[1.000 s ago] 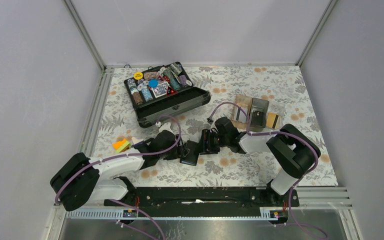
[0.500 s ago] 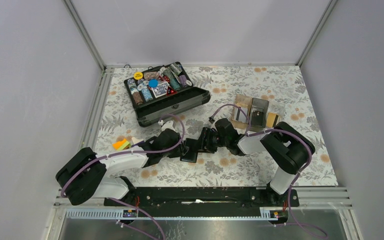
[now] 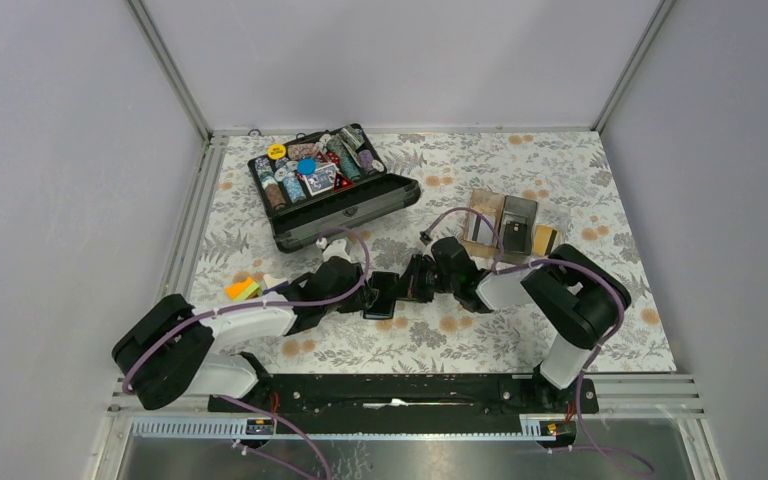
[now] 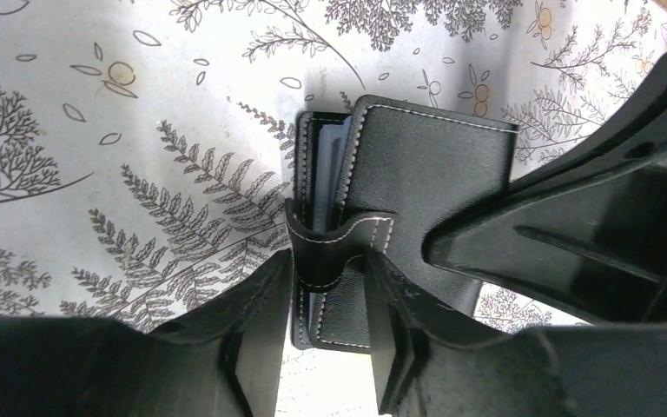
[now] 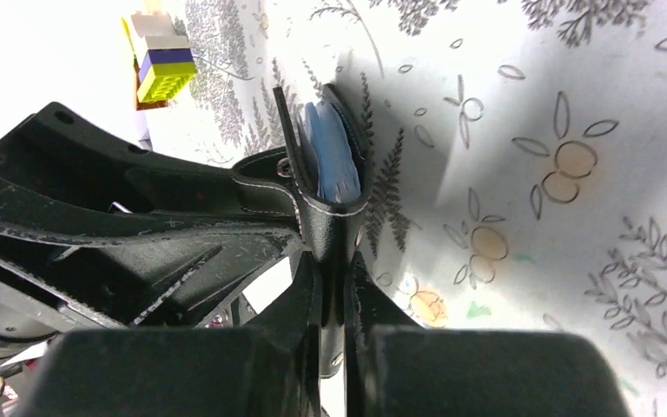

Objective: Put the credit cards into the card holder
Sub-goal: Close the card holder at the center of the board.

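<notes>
Floral-print tablecloth [image 3: 560, 330] inside a grey-walled enclosure, seen from above; all positions are given relative to the card holder [image 3: 380, 297], which sits near the middle of the cloth, between the two arms.

Far left of the card holder: a small stack of toy bricks [image 3: 243, 290], orange, yellow and green, lying on the cloth.

Behind it and to the left: an open black chip case [image 3: 332, 190] filled with poker chips and small packs.

Immediately left: the left gripper [image 4: 328, 287]. In the left wrist view its two fingers are apart around the stitched black leather strap of the card holder, not yet gripping it.

Centre: the card holder itself, a black folding wallet standing on edge and partly spread, with blue-grey inner pockets [image 5: 330, 156] showing in the right wrist view.

Immediately right: the right gripper [image 5: 334, 278], its jaws closed almost fully on a thin black flap of the card holder, so that only the right claw holds the wallet, the left being open at it.

Behind and to the right, well apart: a clear compartmented tray [image 3: 560, 215] holding the credit cards [image 3: 481, 212], among them a tan card with a dark stripe [image 3: 546, 240] in the rightmost compartment.
</notes>
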Tool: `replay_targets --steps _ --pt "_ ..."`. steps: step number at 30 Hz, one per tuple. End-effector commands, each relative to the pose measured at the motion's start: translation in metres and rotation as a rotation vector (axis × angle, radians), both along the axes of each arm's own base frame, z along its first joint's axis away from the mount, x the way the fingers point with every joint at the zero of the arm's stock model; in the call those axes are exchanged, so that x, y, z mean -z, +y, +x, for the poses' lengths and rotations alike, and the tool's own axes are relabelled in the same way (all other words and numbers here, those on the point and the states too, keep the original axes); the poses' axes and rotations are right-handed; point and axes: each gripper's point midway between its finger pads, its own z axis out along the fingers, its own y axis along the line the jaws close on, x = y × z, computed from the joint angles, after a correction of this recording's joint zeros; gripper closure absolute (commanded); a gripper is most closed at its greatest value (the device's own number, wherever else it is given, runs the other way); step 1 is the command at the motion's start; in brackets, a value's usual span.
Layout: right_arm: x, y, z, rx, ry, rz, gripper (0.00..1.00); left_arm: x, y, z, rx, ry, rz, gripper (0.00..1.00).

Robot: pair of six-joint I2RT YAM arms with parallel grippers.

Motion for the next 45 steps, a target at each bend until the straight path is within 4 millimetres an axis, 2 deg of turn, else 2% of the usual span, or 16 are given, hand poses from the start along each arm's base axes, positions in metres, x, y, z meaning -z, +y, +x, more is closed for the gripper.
replay_targets --steps 1,4,5,7,12,15,20,23,28,34,35,36,39,41,45 --pt "-0.031 0.004 -0.004 -0.019 -0.074 0.014 1.00 0.005 0.010 -0.022 0.070 0.031 0.064 0.53" --pt "-0.041 -0.006 -0.001 -0.006 -0.103 -0.055 1.00 -0.020 0.005 -0.022 0.086 -0.023 0.065 0.25" --pt "-0.044 -0.012 0.000 0.001 -0.111 -0.089 1.00 -0.027 0.004 -0.024 0.094 -0.036 0.066 0.19" --pt "-0.048 -0.023 0.000 0.017 -0.130 -0.159 1.00 -0.045 0.000 -0.026 0.105 -0.078 0.054 0.13" --pt "-0.067 -0.047 0.001 0.087 -0.177 -0.254 1.00 -0.090 -0.017 -0.037 0.156 -0.181 -0.003 0.06" --pt "-0.077 -0.057 -0.003 0.119 -0.168 -0.279 1.00 -0.110 -0.027 -0.043 0.174 -0.241 -0.016 0.05" --pt "-0.096 -0.053 -0.008 0.148 -0.143 -0.270 1.00 -0.138 -0.052 -0.054 0.230 -0.391 0.008 0.04" --pt "-0.110 -0.050 -0.009 0.169 -0.134 -0.243 1.00 -0.144 -0.063 -0.053 0.233 -0.473 0.097 0.02" --pt "-0.127 -0.046 -0.011 0.175 -0.117 -0.220 1.00 -0.139 -0.076 -0.050 0.215 -0.568 0.239 0.01" --pt "-0.139 -0.043 -0.011 0.180 -0.108 -0.193 1.00 -0.125 -0.078 -0.042 0.190 -0.593 0.379 0.01" --pt "-0.140 -0.042 -0.012 0.178 -0.106 -0.191 1.00 -0.123 -0.077 -0.041 0.190 -0.601 0.404 0.03" --pt "-0.140 -0.041 -0.012 0.175 -0.104 -0.190 1.00 -0.122 -0.077 -0.040 0.186 -0.608 0.427 0.09" --pt "-0.141 -0.040 -0.012 0.171 -0.100 -0.185 1.00 -0.127 -0.072 -0.033 0.134 -0.642 0.506 0.44" --pt "-0.142 -0.041 -0.012 0.177 -0.100 -0.183 0.99 -0.126 -0.070 -0.031 0.129 -0.661 0.565 0.56" --pt "-0.146 -0.043 -0.010 0.189 -0.118 -0.181 0.76 -0.121 -0.074 -0.032 0.153 -0.678 0.625 0.82"
